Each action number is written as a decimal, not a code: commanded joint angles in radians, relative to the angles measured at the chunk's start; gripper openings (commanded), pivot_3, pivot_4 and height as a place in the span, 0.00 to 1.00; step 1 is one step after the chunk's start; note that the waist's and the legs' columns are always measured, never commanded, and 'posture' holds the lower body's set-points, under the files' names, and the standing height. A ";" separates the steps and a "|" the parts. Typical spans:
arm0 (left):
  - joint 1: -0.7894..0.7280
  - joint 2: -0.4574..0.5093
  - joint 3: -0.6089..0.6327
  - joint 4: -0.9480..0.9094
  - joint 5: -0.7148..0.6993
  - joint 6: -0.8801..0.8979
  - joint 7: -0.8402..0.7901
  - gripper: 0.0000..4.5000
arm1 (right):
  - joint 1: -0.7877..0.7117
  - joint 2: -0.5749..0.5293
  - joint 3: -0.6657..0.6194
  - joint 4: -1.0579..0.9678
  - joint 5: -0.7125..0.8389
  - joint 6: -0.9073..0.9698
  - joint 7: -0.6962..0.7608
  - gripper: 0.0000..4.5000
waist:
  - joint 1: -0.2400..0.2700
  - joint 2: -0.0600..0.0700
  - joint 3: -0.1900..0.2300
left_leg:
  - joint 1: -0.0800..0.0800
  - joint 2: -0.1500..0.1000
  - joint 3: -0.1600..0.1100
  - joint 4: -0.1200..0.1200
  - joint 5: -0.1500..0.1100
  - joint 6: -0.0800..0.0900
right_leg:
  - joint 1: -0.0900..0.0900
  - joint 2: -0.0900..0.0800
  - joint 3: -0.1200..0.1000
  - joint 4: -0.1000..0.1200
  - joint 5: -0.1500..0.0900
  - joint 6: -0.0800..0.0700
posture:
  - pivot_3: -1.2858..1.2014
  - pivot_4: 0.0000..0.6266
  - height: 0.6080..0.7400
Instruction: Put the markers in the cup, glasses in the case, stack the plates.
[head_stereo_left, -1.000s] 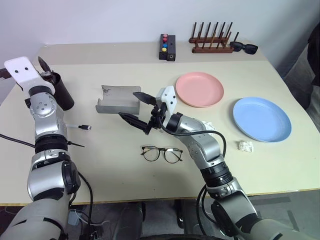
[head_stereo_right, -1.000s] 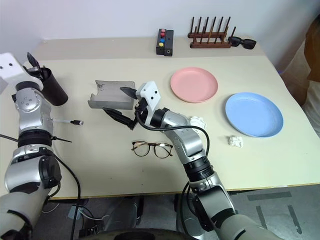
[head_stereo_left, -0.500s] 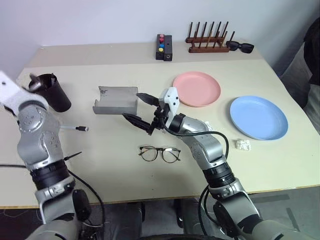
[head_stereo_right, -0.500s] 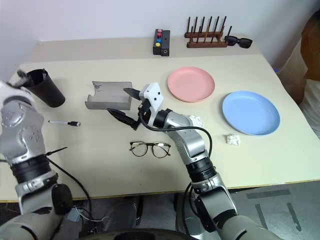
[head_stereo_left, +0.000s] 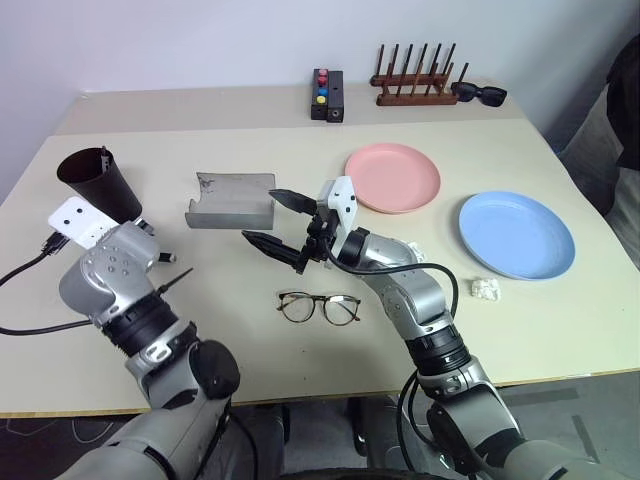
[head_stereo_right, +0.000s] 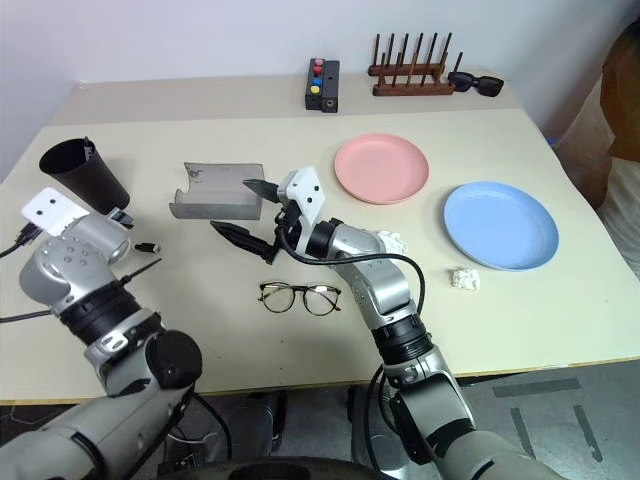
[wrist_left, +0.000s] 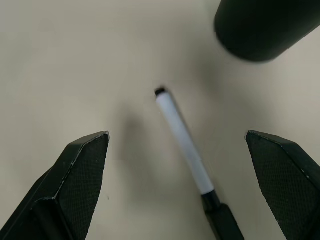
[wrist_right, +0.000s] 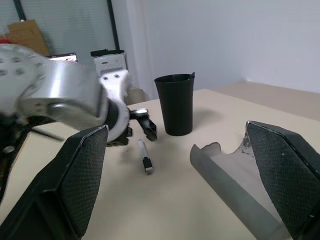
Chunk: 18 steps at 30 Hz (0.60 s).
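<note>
The dark cup stands upright at the table's left. Just in front of it a white marker with a black cap lies flat on the table. My left gripper hangs open over it, one finger on each side, touching nothing. The grey case lies open mid-table. My right gripper hovers open and empty just in front of the case. The wire-rimmed glasses rest on the table nearer me. The pink plate and blue plate lie apart on the right.
At the back edge stand a black box with coloured buttons, a wooden rack and black sunglasses. A crumpled white scrap lies near the blue plate. A person is at the right edge.
My left arm has swung down from the cup's rim to over the marker on the table, gripper now pointing downward and wider open. The right arm has stayed still.
</note>
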 joint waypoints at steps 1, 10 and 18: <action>-0.052 0.023 0.051 0.061 0.013 -0.022 0.024 0.99 | -0.003 0.005 0.000 -0.054 0.010 -0.006 -0.001 1.00 | 0.000 0.000 0.000 | 0.000 0.000 0.000 0.000 0.000 0.000 | 0.000 0.000 0.000 0.000 0.000 0.000 | 0.52 0.24 1.00; -0.110 0.071 0.148 0.216 0.015 -0.093 0.087 0.59 | 0.009 -0.001 0.000 -0.071 0.009 0.000 -0.009 1.00 | -0.001 0.000 0.000 | 0.001 0.000 0.000 -0.001 0.000 -0.001 | 0.000 0.000 0.000 0.001 0.000 0.000 | 0.52 0.24 1.00; -0.094 0.094 0.102 0.212 0.029 -0.125 0.078 0.00 | 0.009 -0.001 0.004 -0.072 0.009 0.003 -0.007 1.00 | 0.002 0.000 0.000 | 0.001 0.000 0.000 -0.001 0.001 -0.002 | 0.000 0.000 0.000 0.001 0.000 0.000 | 0.52 0.24 1.00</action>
